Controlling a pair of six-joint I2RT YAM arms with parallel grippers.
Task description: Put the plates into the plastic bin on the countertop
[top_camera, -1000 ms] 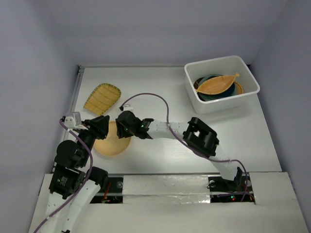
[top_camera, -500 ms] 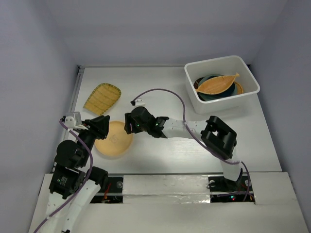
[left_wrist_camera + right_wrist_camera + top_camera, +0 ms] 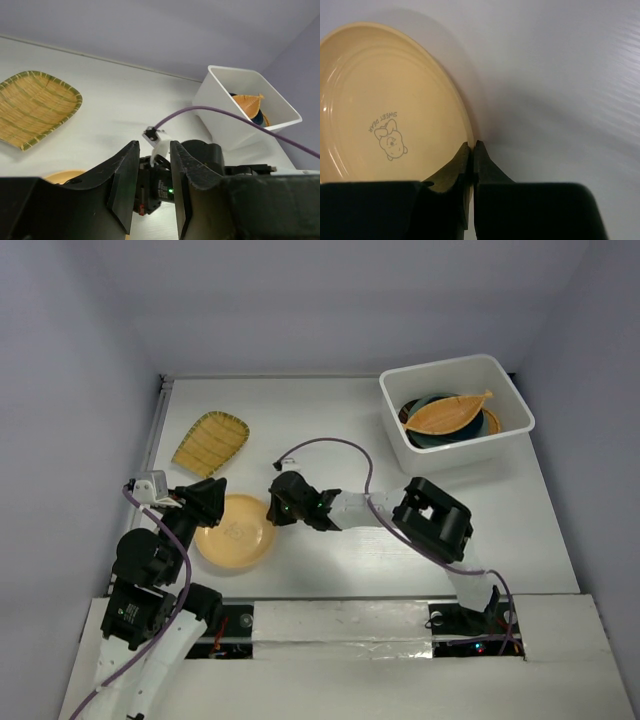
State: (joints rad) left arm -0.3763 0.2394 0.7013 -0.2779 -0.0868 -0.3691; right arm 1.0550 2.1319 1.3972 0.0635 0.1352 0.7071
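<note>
A yellow-orange round plate (image 3: 237,535) (image 3: 385,100) lies on the white countertop (image 3: 330,420) at the near left. My right gripper (image 3: 272,510) (image 3: 472,146) is at its right edge, shut on the rim, one finger inside the plate and one outside. My left gripper (image 3: 213,500) (image 3: 154,150) hovers over the plate's left edge, open by a narrow gap with nothing between its fingers. A yellow ribbed rectangular plate (image 3: 210,442) (image 3: 35,107) lies further back on the left. The plastic bin (image 3: 455,455) (image 3: 220,100) at the back right holds an orange boat-shaped plate (image 3: 448,412) on darker plates.
A metal rail (image 3: 155,440) runs along the countertop's left edge. The right arm stretches low across the middle of the table, its purple cable (image 3: 330,445) (image 3: 225,112) looping above it. Grey walls enclose the back and sides.
My right gripper drew back to the right off the plate, then settled at its right rim and shut there. The plate now lies flat and mostly visible. The left arm kept still.
</note>
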